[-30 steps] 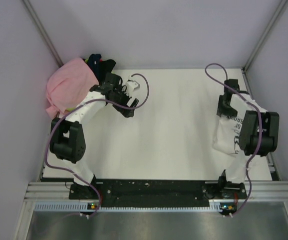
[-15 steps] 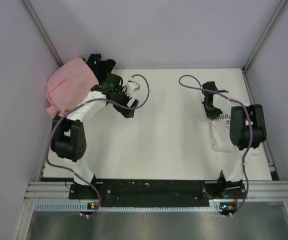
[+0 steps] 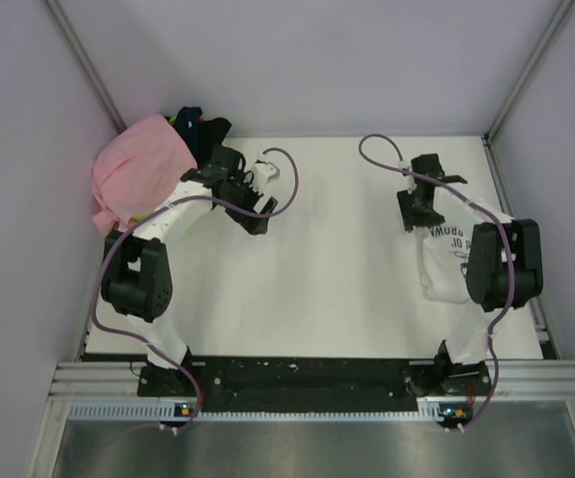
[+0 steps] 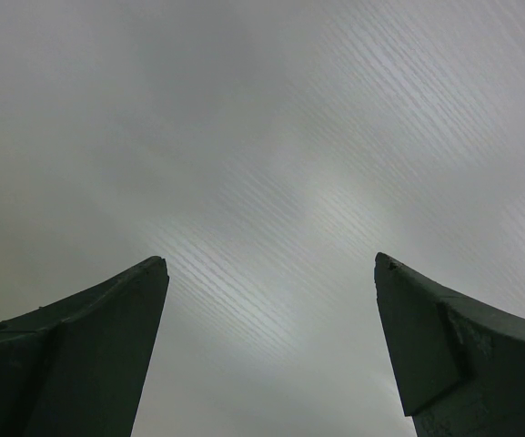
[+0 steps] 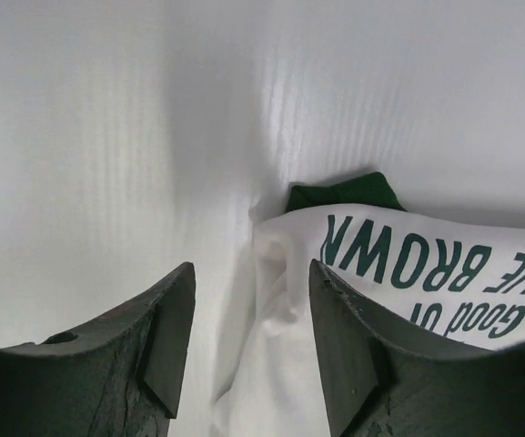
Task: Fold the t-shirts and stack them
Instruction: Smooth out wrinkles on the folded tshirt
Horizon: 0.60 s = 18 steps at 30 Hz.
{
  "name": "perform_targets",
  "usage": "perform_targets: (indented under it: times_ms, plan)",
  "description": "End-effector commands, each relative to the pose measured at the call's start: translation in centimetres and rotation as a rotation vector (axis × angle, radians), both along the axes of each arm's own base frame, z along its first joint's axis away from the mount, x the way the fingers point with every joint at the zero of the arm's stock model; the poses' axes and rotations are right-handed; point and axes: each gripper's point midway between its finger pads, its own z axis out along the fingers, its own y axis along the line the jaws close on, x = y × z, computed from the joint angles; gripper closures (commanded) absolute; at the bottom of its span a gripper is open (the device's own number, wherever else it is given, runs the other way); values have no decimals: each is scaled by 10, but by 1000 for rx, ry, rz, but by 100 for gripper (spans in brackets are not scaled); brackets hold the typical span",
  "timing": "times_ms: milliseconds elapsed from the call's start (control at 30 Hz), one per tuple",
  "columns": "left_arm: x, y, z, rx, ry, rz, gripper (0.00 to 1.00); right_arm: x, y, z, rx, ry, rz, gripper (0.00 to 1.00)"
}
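A white t-shirt with dark green lettering lies folded at the table's right side. In the right wrist view its white cloth lies under the gap between my fingers, and a dark green sleeve pokes out at its far edge. My right gripper is open just over the shirt's far left edge. A pink t-shirt lies heaped at the far left, with dark shirts behind it. My left gripper is open and empty over bare table.
The white table is walled by pale panels on the left, the back and the right. Purple cables loop off both wrists. The pink heap stands against the left wall at the table's far left corner.
My right gripper has shifted a little left over the white shirt's far left edge, and the shirt's lettering now shows. The left arm has not moved.
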Motion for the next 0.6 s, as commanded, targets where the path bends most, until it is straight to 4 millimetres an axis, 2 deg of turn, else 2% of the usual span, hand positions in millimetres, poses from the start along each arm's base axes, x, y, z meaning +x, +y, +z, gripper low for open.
perform_targets:
  times_ms: [0,67,133,233,267,300,367,433,500,567]
  plan:
    - [3,-2,5,1,-24,-16,1,16,36,85,231,-263,44,46]
    - [3,-2,6,0,-25,-17,1,10,42,102,283,-306,40,46]
    - [2,-1,8,0,-28,-16,1,1,37,103,329,-315,-60,50]
    - [1,-1,6,2,-25,-17,1,-21,15,88,405,-279,-269,83]
    - [0,-1,7,0,-24,-17,1,-32,3,79,431,-261,-350,94]
    - [0,-1,6,1,-23,-18,1,-42,-6,74,456,-256,-406,100]
    - [-1,-1,6,-1,-21,-20,1,-64,-23,62,419,-252,-480,100]
    - [0,-2,6,-3,-22,-20,1,-82,-31,57,384,-260,-503,100]
    - [0,-2,5,-5,-16,-23,1,-95,-27,47,405,-234,-508,100]
    - [-1,-3,4,-5,-11,-24,1,-109,-15,28,455,-162,-514,100]
